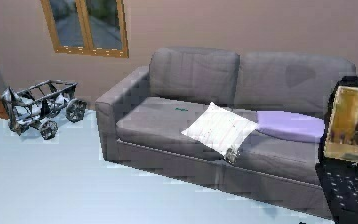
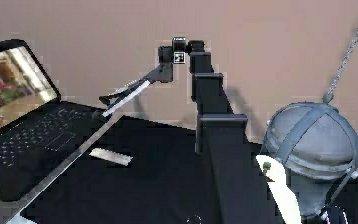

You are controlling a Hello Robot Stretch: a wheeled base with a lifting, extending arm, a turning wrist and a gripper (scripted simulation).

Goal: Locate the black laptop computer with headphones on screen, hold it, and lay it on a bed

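- While my fingers reach near the open laptop on the dark bench, I cannot tell their state or whether they hold anything.
- Grey sofa ahead.

The arm rises as a dark square bar from the arm side view's bottom edge, just right of the middle, and stretches far out. One small white marker square sits at its far end. From there the gripper slants down and left, its thin fingers leading. I cannot tell whether it holds anything.
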